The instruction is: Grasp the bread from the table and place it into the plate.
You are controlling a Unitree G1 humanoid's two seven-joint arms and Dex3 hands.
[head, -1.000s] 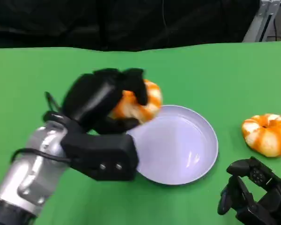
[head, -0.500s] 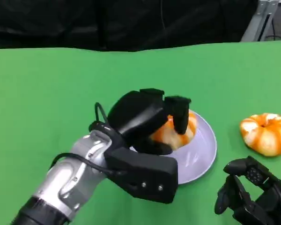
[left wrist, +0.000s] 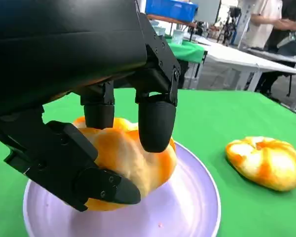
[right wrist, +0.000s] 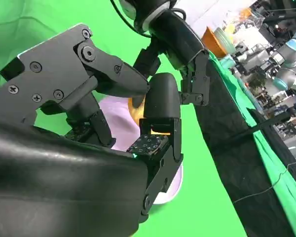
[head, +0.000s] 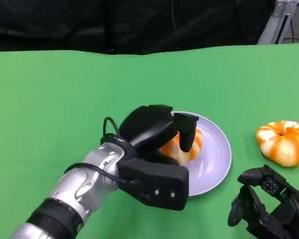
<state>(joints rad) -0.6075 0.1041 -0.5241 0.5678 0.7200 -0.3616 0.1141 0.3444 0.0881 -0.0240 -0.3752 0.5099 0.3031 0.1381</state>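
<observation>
- Left hand [head: 157, 132] has carried the bread [head: 182, 145] from the plate's far-left rim a second ago to over the middle of the plate [head: 217, 162], and has dropped lower since the half-second mark.
- Left hand is clamped on the bread: fingers [left wrist: 155, 123] curl over its top, the thumb part presses in from below and the side.
- In the left wrist view the bread [left wrist: 123, 160] sits low in the plate [left wrist: 192, 207], under the fingers. Can't tell whether its underside touches the plate floor.
- My read: transport is done and only the release is left. Opening here should leave the bread inside the rim.
- Right hand [head: 266, 206] is held well above the worktop [head: 65, 99], well off to the side of the left hand. Fingers are loosely curled and apart, holding nothing. No real shift across the three frames.
- A second bread [head: 284, 142] lies on the worktop just ahead of the right hand, outside the plate, untouched and unmoved.
- Bread: rounded bun, lobed like a small pumpkin, glossy orange with pale cream stripes. It looks soft; the fingers seem to dent it slightly.
- Plate: round, shallow, pale lavender, smooth with a slight sheen and a raised rim. It looks like hard plastic, but I can't confirm.
- Worktop: matte green cloth-like cover, flat.
- Hand: matte black hard shell with rounded fingertips, on a silver forearm.
</observation>
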